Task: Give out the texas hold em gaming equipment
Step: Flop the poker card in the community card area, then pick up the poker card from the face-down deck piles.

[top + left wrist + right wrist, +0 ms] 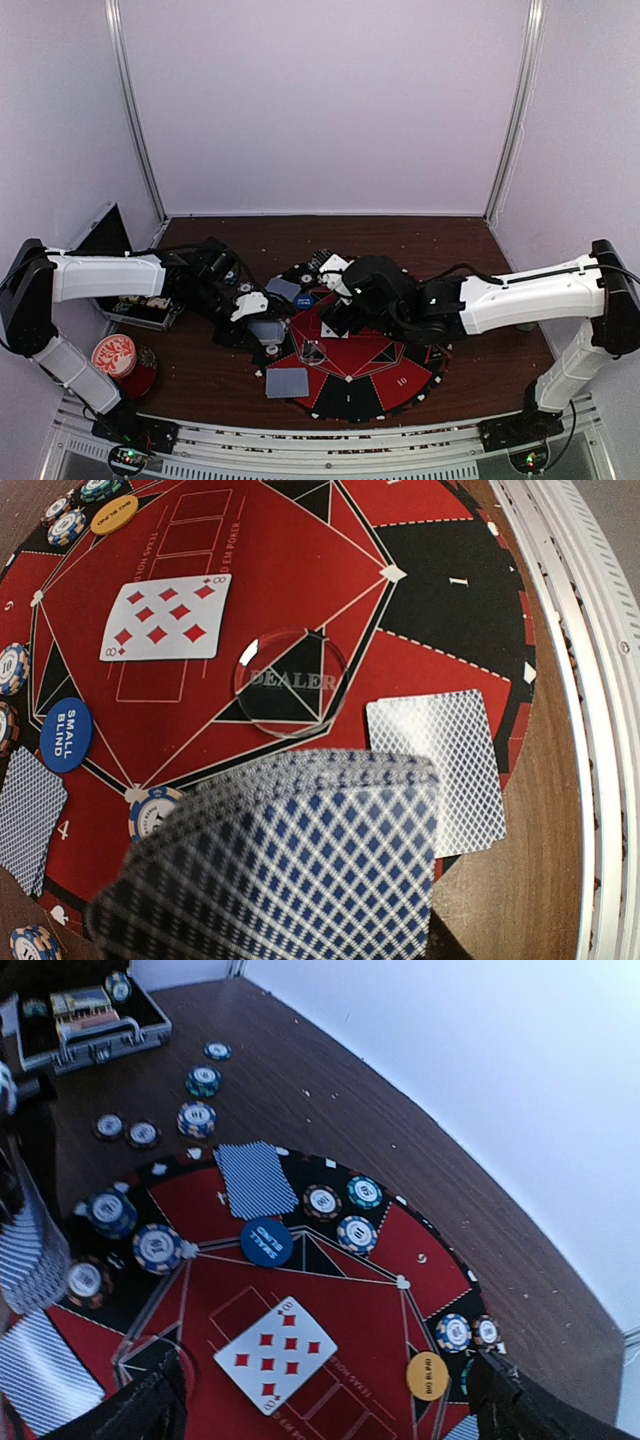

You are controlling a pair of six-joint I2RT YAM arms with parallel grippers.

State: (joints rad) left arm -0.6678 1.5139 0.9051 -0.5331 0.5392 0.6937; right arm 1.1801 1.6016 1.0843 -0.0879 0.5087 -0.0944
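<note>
My left gripper [258, 320] is clamped on the deck [290, 870], which fills the bottom of the left wrist view, backs toward the camera. My right gripper [335, 1410] hangs over the mat [300, 550] with its jaws wide apart and nothing between them. The eight of diamonds [277, 1348] lies face up just above them in the frame. I judge the job well begun but not finished: the blue disc [266, 1242] and orange disc [427, 1376] are placed, chips [358, 1234] sit at several spots round the rim, and face-down cards [435, 770] lie at some seats. Left to do, I think: more cards from the deck, and the loose chips on the table [300, 1080] at upper left, near the case [90, 1025].
</note>
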